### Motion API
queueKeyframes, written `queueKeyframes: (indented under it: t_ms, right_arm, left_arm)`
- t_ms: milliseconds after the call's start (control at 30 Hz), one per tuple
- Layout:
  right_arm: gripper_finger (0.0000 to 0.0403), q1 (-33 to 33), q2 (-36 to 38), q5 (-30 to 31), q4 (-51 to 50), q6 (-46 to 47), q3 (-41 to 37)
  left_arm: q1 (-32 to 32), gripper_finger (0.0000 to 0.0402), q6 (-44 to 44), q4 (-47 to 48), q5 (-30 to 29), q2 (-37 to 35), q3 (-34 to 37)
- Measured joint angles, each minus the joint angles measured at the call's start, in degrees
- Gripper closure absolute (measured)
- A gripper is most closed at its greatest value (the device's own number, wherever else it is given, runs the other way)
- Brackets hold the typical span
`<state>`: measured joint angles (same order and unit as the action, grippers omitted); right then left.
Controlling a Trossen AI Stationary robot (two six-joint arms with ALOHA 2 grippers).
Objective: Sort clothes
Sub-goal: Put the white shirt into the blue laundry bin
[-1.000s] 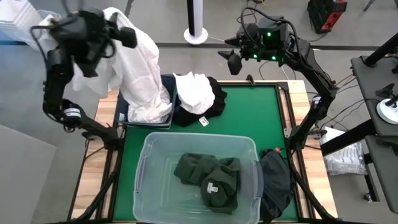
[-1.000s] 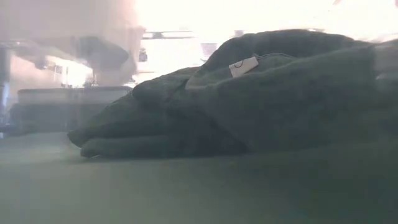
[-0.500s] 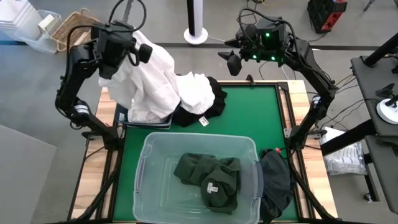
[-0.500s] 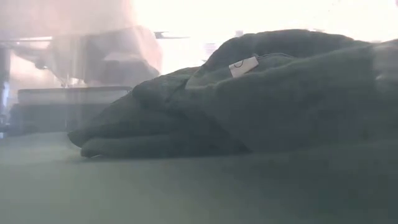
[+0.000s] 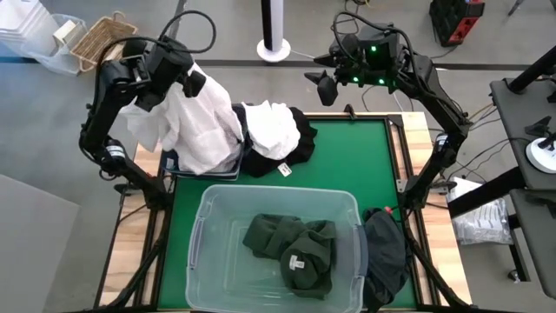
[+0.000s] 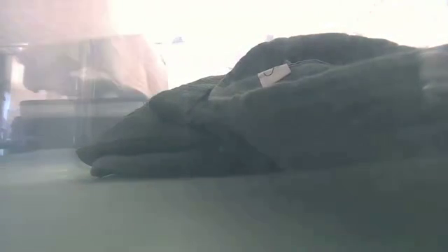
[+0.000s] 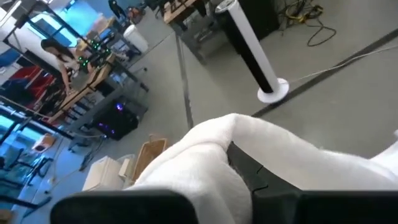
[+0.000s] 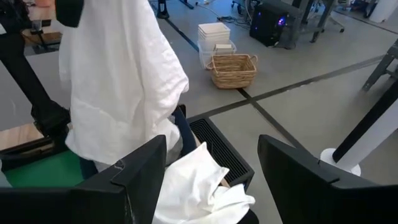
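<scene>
My left gripper [image 5: 168, 73] is raised above the table's far left corner, shut on a large white garment [image 5: 198, 122] that hangs down into the navy bin [image 5: 174, 163]. A second white garment [image 5: 269, 127] lies on a black one [image 5: 303, 144] with a small white tag [image 5: 284, 169], beside the bin. Dark green garments [image 5: 292, 248] lie in the clear tub [image 5: 201, 228]; the low view shows them [image 6: 280, 119] through its wall. My right gripper [image 5: 327, 88] hangs open, high beyond the table's far edge, touching nothing. My left gripper holds the white garment by an upper fold [image 7: 211, 140]. The cloth is draped over its fingers [image 7: 247, 169] and hides the place of contact. The garment hangs slack below the gripper, and its lower end [image 5: 207, 155] rests in the navy bin.
A dark garment [image 5: 386, 252] lies on the table's right side beside the tub. Bare green mat [image 5: 356, 161] lies between the tub and the far edge. A wicker basket [image 5: 97, 39] and a white stand [image 5: 274, 48] are on the floor beyond the table.
My left gripper has come down, and is still moving over the navy bin. The white garment has travelled with it, from spread wide to hanging bunched above the bin.
</scene>
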<state>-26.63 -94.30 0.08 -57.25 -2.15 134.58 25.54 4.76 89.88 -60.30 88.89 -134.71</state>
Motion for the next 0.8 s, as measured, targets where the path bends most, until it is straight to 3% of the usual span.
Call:
queueKeyframes:
  t_ms: [300,467,800]
  right_arm:
    - [0.0149,-0.02,0.00,0.00,-0.05,0.19,0.00]
    - [0.0154,0.00,0.00,-0.01,-1.91,0.22,0.00]
    - [0.0155,0.00,0.00,0.00,-5.68,0.81,-0.02]
  left_arm:
    - [1.10,0.0401,-4.08,0.15,16.12,4.91,0.61]
    - [1.62,0.0401,-6.71,0.12,18.77,9.48,0.61]
    - [4.15,0.0401,-10.28,0.10,29.44,14.68,0.61]
